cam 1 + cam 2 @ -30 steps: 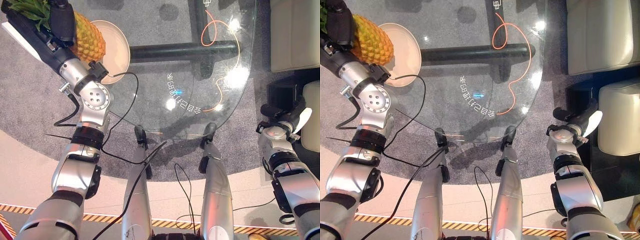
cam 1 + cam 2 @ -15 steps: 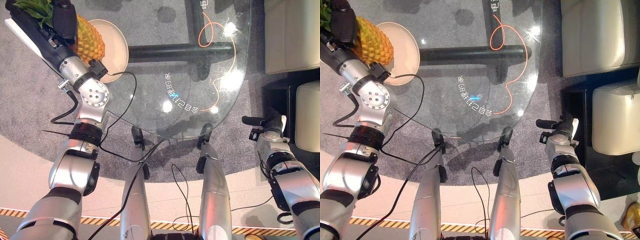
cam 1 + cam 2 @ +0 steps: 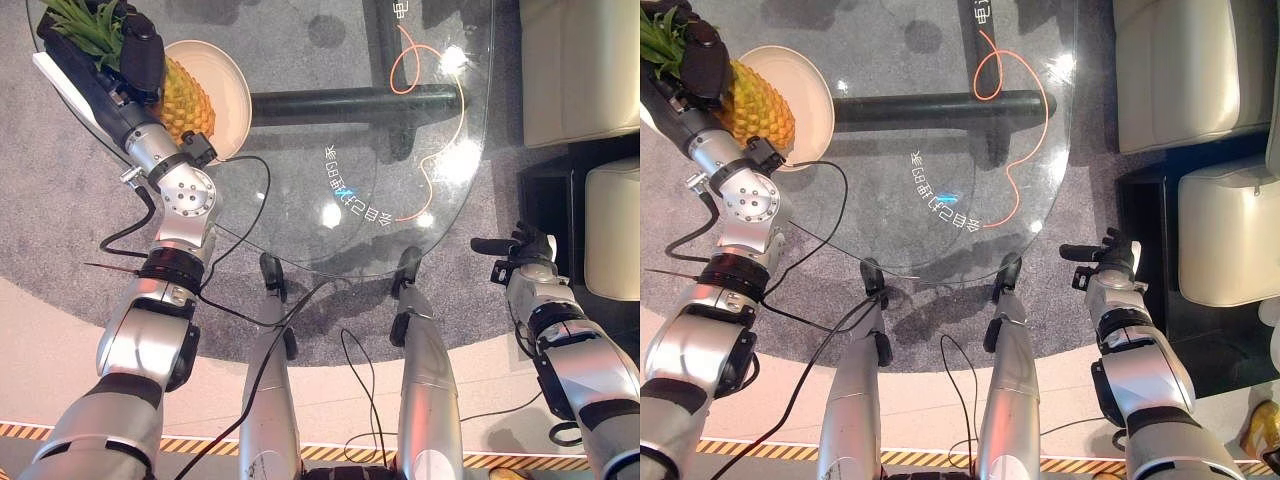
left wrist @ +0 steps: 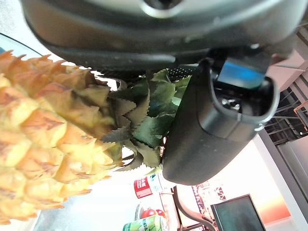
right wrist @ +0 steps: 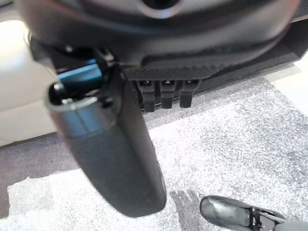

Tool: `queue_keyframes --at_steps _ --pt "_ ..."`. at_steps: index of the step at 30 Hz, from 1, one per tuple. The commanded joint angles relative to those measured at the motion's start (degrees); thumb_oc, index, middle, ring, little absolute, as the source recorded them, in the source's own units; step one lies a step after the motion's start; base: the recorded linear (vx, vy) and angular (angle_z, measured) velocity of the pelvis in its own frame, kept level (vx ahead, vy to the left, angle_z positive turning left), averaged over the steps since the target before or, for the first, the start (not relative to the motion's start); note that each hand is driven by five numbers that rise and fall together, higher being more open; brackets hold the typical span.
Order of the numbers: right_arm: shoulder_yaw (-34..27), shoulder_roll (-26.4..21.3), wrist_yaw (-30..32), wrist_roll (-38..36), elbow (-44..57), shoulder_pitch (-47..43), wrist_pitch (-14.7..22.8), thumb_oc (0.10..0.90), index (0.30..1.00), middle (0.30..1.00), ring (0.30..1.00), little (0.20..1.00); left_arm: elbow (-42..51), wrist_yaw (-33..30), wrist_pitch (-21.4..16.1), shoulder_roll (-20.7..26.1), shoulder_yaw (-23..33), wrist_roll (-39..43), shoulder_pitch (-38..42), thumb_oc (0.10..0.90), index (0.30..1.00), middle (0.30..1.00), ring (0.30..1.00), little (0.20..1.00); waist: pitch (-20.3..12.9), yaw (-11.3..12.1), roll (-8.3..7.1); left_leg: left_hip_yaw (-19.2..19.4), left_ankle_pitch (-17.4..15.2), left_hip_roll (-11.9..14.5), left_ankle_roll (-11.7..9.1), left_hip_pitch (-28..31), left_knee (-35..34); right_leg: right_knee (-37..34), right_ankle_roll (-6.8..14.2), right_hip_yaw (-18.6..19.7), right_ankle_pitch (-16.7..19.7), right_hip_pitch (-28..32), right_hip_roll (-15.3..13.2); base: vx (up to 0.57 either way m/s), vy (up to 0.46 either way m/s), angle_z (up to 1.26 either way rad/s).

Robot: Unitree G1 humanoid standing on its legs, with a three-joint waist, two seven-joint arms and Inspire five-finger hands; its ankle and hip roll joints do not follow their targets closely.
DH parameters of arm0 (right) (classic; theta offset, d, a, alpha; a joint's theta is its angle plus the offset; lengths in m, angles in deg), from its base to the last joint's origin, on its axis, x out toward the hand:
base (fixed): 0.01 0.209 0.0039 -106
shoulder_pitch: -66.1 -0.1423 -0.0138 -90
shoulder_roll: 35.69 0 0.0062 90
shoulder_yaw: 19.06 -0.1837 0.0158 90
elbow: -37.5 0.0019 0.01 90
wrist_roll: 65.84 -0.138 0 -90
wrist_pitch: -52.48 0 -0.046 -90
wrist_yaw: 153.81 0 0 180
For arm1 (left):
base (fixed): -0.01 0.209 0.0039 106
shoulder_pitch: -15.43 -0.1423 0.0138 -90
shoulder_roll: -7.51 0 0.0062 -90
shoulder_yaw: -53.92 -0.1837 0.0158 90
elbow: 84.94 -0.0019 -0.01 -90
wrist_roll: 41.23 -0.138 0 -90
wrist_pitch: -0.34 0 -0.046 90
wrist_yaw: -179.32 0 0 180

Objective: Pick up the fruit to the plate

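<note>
left hand grips pineapple, seemingly over plate.

Pineapple over the plate at the tabletop's ten o'clock corner.

The pineapple lies in the left hand, its body over the plate, which sits on the tabletop toward ten o'clock. A printed orange line curves across the tabletop from twelve o'clock toward three o'clock. The right hand hangs off the tabletop at four o'clock, above the rug. Cushioned seats stand beyond it at three o'clock.
</note>
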Motion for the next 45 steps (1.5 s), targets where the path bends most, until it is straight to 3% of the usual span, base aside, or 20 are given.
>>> queue_keyframes --at_steps 1,22,27,35,45 --pt "2.0 -2.2 1.1 -0.1 -2.1 -0.9 0.2 0.8 0.9 0.9 0.9 0.9 0.6 -0.1 -5.8 6.4 1.0 -0.3 10.1 0.1 0.3 0.3 0.3 0.2 -1.6 1.4 -1.63 -3.1 -5.6 0.2 -2.5 -3.1 6.8 -1.3 2.0 -0.2 -1.8 1.7 0.9 0.0 0.0 0.0" --pt "2.5 -3.2 1.2 0.8 -2.0 -1.5 1.1 0.8 0.9 0.9 0.9 0.9 -1.1 -2.4 -5.4 7.6 -1.0 -3.1 13.2 0.1 0.3 0.3 0.3 0.2 -1.6 0.8 -1.6 -3.2 -5.7 0.0 -2.6 -4.0 7.3 -1.0 1.8 0.3 -2.0 0.8 1.2 0.0 0.001 0.0" --pt "2.8 -3.1 1.5 0.6 -1.8 -1.7 1.5 0.8 0.9 0.9 0.9 0.9 -1.9 -2.0 -5.1 7.8 -1.6 -3.4 13.7 0.254 0.432 0.432 0.432 0.354 -1.6 0.8 -1.8 -3.3 -5.8 0.0 -2.6 -4.4 7.5 -1.0 1.8 0.3 -1.8 0.4 1.3 0.0 0.0 0.0" --pt "2.9 -3.2 1.6 0.6 -1.7 -1.7 1.9 0.8 0.9 0.9 0.9 0.9 -2.6 -1.6 -5.3 8.0 -2.0 -2.8 13.5 0.243 0.422 0.422 0.422 0.343 -1.6 0.8 -1.83 -3.5 -5.7 -0.1 -2.6 -4.6 7.5 -1.1 1.8 0.3 -1.7 0.2 1.2 0.0 0.0 0.0" --pt "3.2 -3.3 2.2 0.3 -1.5 -2.0 2.2 0.8 0.9 0.9 0.9 0.9 -3.0 -1.2 -5.4 7.9 -2.0 -2.6 12.9 0.3 0.472 0.472 0.472 0.4 -1.6 0.8 -1.89 -3.4 -5.7 0.0 -2.6 -4.9 7.6 -1.2 1.8 0.2 -1.6 0.0 1.2 0.0 0.0 0.0"
